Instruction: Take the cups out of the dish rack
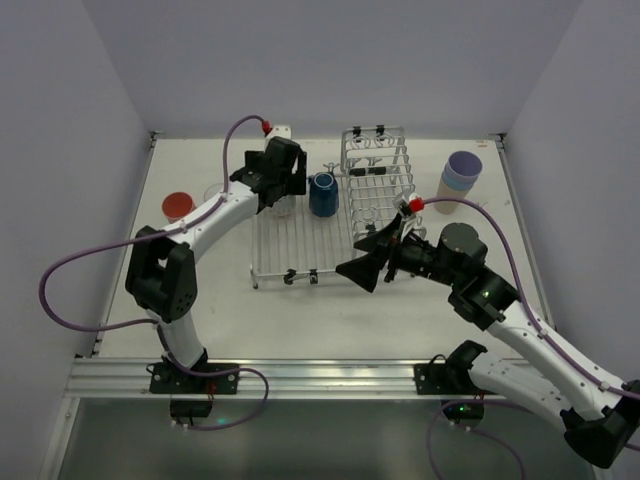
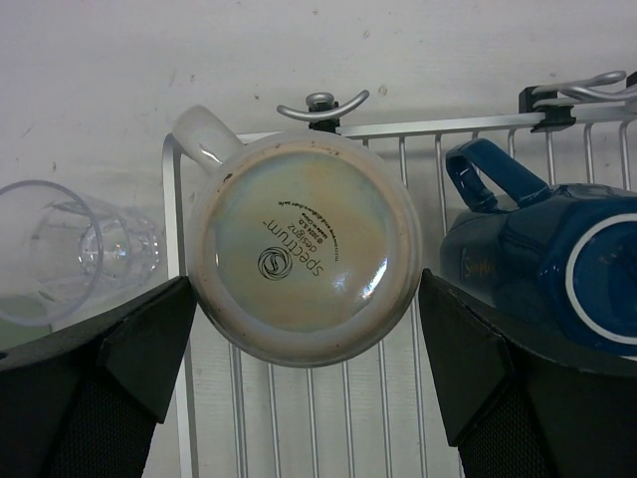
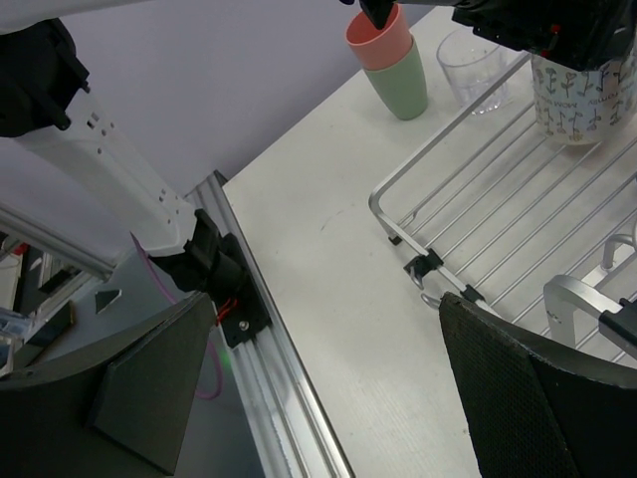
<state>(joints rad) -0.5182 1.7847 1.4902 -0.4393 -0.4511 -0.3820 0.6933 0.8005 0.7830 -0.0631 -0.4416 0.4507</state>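
**Bench** point(image 1: 200, 290): white surface, walled on three sides, carrying everything listed below.

**Dish rack** point(image 1: 300, 245): silver wire, at the middle of the bench. The low flat grid is the left half and the taller basket point(image 1: 380, 180) the right half.

**Left end effector** point(image 1: 272, 195): over the far left corner of the flat grid. Released, jaws spread wide, one finger on either side of the speckled cream mug point(image 2: 304, 264). Pad contact cannot be made out.

**Right end effector** point(image 1: 372, 255): at the near right part of the flat grid, beside the basket. Released, jaws wide, nothing between them.

**Cups, in the rack**
- Speckled cream mug: upside down on the flat grid at its far left corner, printed base showing and handle toward the corner.
- Dark blue mug point(image 1: 322, 195): on the flat grid, just beside the cream mug and next to the basket.

**Cups, on the bench**
- Stack to the right of the basket, at the far right: lavender cup point(image 1: 464, 163), light blue cup point(image 1: 458, 182), tan cup point(image 1: 447, 205).
- Pink cup point(image 3: 378, 40) nested with the pale green cup point(image 3: 403, 85), left of the rack.
- Clear tumbler point(image 2: 60, 249): just outside the rack's left rim.

**Black clips** point(image 3: 428, 264): small, on the rack's near rim.
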